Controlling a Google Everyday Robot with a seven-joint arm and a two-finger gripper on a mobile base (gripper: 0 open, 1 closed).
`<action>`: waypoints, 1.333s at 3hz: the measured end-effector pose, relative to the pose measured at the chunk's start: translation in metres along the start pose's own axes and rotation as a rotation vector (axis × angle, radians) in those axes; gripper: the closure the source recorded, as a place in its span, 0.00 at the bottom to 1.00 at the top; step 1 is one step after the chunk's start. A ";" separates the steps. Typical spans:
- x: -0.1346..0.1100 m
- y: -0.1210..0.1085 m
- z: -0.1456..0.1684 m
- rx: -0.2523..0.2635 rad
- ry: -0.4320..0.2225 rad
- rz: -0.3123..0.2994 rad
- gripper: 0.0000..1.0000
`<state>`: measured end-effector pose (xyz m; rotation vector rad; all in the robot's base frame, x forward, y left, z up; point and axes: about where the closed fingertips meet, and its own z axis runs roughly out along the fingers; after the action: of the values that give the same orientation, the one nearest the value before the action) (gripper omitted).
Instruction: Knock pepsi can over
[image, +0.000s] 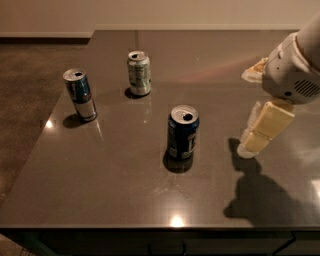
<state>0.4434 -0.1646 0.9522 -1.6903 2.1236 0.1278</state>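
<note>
Pepsi can (182, 131) upright near the middle of the bench (110, 170), somewhat toward the front edge. Claw (252, 142) hangs near the right edge, apart from the can, well above the surface; whether it is wide or narrow cannot be told. Slim can (80, 95) by the left edge; pale can (139, 72) toward the far edge.

Open tabletop (217, 107) between gripper (250, 146), pepsi can (182, 133)

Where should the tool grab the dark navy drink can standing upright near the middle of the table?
Mid-height on its curved side wall, coming from the picture's right. The dark navy blue drink can stands upright on the grey table, and the cream tool hangs on that side, apart from it.
</note>
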 end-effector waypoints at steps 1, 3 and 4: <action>-0.024 0.005 0.029 -0.011 -0.102 0.009 0.00; -0.055 0.000 0.068 -0.053 -0.212 0.054 0.00; -0.066 0.002 0.084 -0.076 -0.264 0.066 0.00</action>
<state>0.4756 -0.0764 0.9007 -1.5486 1.9980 0.4323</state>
